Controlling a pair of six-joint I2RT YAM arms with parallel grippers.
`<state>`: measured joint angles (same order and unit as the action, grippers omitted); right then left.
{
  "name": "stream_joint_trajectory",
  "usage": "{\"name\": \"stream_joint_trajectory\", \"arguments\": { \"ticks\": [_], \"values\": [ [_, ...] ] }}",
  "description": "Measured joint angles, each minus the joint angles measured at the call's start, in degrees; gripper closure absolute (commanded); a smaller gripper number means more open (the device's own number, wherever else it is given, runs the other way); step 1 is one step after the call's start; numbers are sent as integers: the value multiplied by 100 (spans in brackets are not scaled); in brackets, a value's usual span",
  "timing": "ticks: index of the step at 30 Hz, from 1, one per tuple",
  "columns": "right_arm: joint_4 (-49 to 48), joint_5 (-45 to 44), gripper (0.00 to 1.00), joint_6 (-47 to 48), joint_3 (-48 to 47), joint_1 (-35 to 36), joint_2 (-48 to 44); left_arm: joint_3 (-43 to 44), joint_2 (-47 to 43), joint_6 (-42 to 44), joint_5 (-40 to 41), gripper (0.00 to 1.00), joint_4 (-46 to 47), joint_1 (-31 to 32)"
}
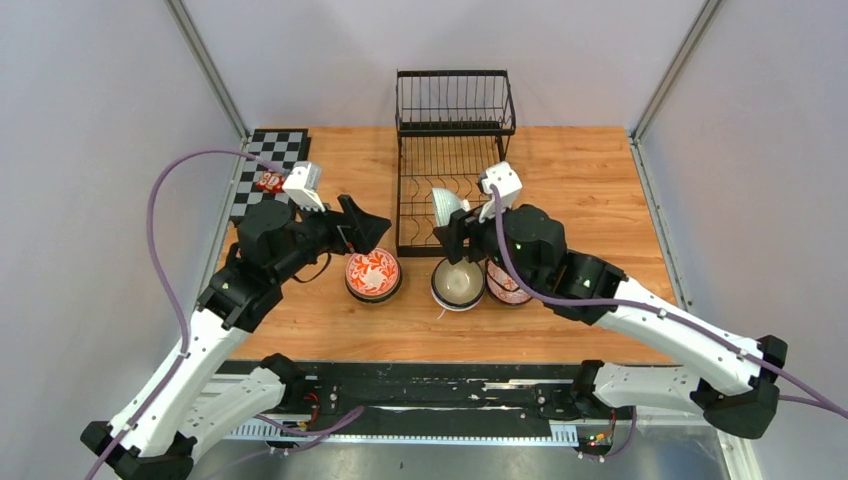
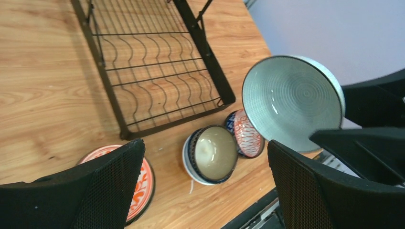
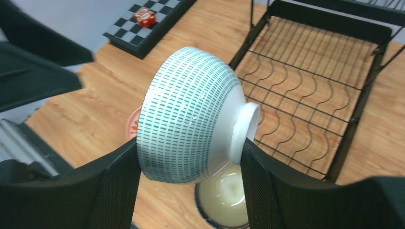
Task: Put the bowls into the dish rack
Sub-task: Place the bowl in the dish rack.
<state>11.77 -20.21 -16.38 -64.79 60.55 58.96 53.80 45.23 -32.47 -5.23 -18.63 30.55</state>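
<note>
The green-dashed bowl (image 3: 191, 119) is showing white glaze under rows of teal dashes; the red bowl (image 1: 372, 273) is displaying white floral swirls; the cream bowl (image 1: 458, 283) is wearing a dark rim; the dish rack (image 1: 455, 130) is showing black against the honey wood-grain bench (image 1: 590, 190).

Bench (image 1: 580, 180): wood, clear grain, smooth with a low satin sheen. Dish rack (image 2: 210, 67): thin black metal wire, matt coating. Pale green bowl (image 3: 191, 114): glazed ceramic, glossy, catching light. Its foot ring is plain white and smooth. Cream bowl (image 2: 215, 152) and red bowl (image 1: 372, 272): the same hard, shiny glaze. Pads (image 3: 114, 191) on my right pincer (image 3: 188, 162) and my left pincer (image 2: 205, 157): black, matt, fine mesh-like texture. My arm shells (image 1: 200, 350): smooth white and black plastic.
</note>
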Motion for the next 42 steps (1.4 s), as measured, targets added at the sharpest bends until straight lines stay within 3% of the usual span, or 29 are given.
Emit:
{"name": "stream_joint_trajectory", "arguments": {
  "ticks": [6, 13, 23, 42],
  "values": [
    [31, -114, 97, 372, -131, -481, 428, 688, -136, 664, 326, 0, -1088, 0],
    [26, 282, 97, 424, -136, -1484, 938, 745, -518, 1252, 573, 0, -1775, 0],
    [-205, 826, 97, 426, -136, -2385, 1801, 164, -962, 1731, 538, 0, -2124, 0],
    [-1373, 1134, 97, 485, -136, -3233, 3095, -334, -949, 1928, 501, 0, -1843, 0]
  ]
}}
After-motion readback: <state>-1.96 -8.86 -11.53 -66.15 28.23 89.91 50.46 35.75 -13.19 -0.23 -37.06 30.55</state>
